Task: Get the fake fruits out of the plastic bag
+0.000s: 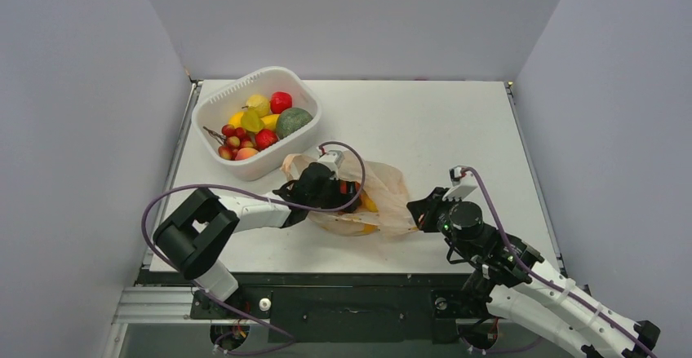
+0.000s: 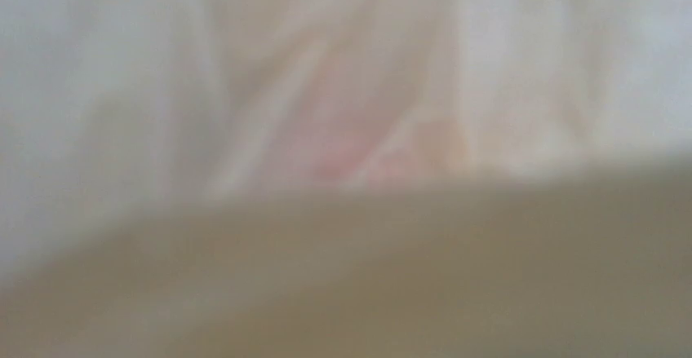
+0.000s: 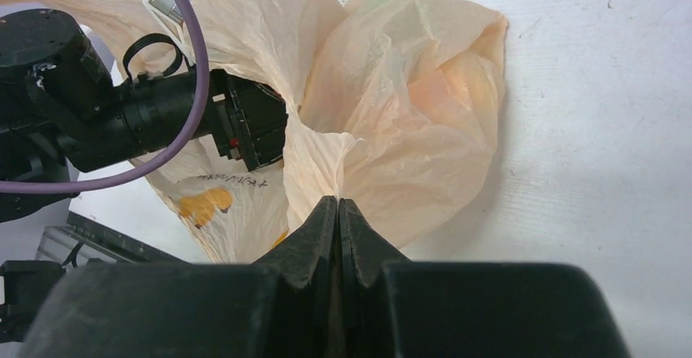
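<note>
Two arms meet at the plastic bag point(image 1: 383, 199), which lies crumpled on the white table point(image 1: 441, 121) in front of the bases, near the white slotted basket point(image 1: 303, 83).

From the left base, the left arm folds up at the elbow and stretches low and nearly level to the right. Its black wrist pushes into the bag's open mouth. The left gripper point(image 1: 341, 192) is buried in the film. Its wrist camera gives only a blur of pale plastic with a pinkish patch, so I cannot tell how its jaws stand or whether they hold anything.

The right arm rises from the right base and angles up and left across the table edge, with its wrist tipped down toward the bag's right side. The right gripper point(image 3: 337, 205) is fully closed. The fingertips are pressed together on a fold of the bag's peach film at its near edge, pinching it.

Yellow and orange fake fruits point(image 1: 368, 204) show through the bag beside the left wrist. They are still inside, along the bag's lower edge in the top view. Red, yellow and lime-green ones lie heaped in the basket at the table's far left, together with a dull dark-green round fruit point(image 1: 294, 121). A purple cable point(image 1: 163, 199) loops from the left arm's elbow to its wrist.
</note>
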Tool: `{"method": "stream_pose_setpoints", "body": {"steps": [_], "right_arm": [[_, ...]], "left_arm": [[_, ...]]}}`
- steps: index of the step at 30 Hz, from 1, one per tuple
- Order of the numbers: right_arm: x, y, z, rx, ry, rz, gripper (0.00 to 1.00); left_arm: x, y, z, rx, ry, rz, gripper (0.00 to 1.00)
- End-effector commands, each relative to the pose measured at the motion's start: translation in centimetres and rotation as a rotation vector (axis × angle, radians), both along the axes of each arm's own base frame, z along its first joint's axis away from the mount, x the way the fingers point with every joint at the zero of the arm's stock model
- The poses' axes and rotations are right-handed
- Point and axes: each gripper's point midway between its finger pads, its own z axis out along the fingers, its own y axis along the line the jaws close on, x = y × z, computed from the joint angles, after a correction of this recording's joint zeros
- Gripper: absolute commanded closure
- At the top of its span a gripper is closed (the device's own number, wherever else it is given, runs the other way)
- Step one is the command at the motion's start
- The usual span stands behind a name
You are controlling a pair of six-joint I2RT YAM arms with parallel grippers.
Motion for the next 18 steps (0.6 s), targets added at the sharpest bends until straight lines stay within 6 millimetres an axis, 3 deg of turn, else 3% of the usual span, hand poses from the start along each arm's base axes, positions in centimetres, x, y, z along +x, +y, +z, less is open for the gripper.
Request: {"method": "stream_pose_setpoints", "body": {"steps": [1,4,7,13,18], "right_arm": [[-0.8,0.6,-0.5,0.005,0.037,0.040,1.00],[-1.5,1.0,-1.9,-0.005,0.073,0.078,1.00],[-2.2,1.3,-3.3,-0.031,0.114,0.120,1.00],[-3.6,1.4,-6.3,-0.117,0.206,0.168,1.00],[-4.0,1.3,-7.0,-0.134,0.218,0.176,1.00]], "left_arm": [[0.0,-0.4,1.4,-0.020,-0.084,0.006,0.13],[-1.5,0.2,2.1,0.010,-0.076,-0.012,0.06],[-2.5,0.8,4.0,-0.003,-0.083,-0.020,0.03],[-3.6,2.3,6.7,-0.021,-0.090,0.006,0.03],[-3.9,2.0,6.8,-0.028,-0.090,-0.005,0.09]]}}
